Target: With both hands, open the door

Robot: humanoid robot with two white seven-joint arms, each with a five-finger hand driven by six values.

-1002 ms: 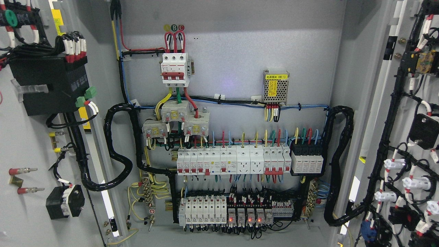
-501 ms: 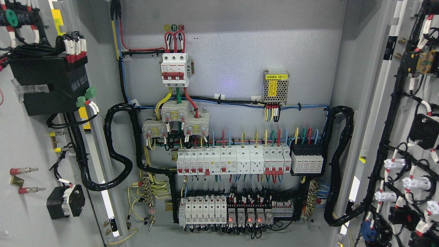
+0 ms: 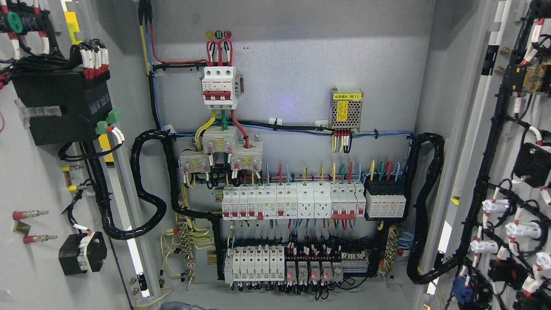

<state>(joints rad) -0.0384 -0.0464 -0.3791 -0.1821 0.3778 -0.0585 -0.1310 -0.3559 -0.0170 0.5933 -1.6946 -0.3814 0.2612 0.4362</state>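
Cabinet wide open. Left door (image 3: 26,181) swung out at pic left, inner face toward cam, carrying a black module (image 3: 60,107) w/ green plugs and a smaller black switch block (image 3: 82,253) lower down. Right door (image 3: 508,172) swung out at pic right, inner face lined w/ black wire loom and white-capped terminals. Between them the back panel (image 3: 301,64) is fully exposed: red 3-pole breaker (image 3: 220,87) up top, small mesh-cased power supply (image 3: 346,108) to its right, upper row of white breakers (image 3: 292,200) mid-panel, lower breaker row (image 3: 254,263) beneath w/ small red lamps lit just right of it. Thick black conduit loops on both sides of the panel.

Only part of one robot hand in view, no arm at either lower corner. Fingers: can't tell the state, too little of the hand shows. A blurred grey shape (image 3: 185,306) sits at the bottom edge left of centre; that is the part of the hand in view.

Step, by my read: opening itself looks done, both leaves well apart from the frame and no handle under grasp. Task appears at or near its end.

Next move, if any: prob. just keep arms clear of the leaves and loose wiring. If doors need more swing, push on bare sheet metal, not on components or looms. Live lamps on, so avoid contact inside.
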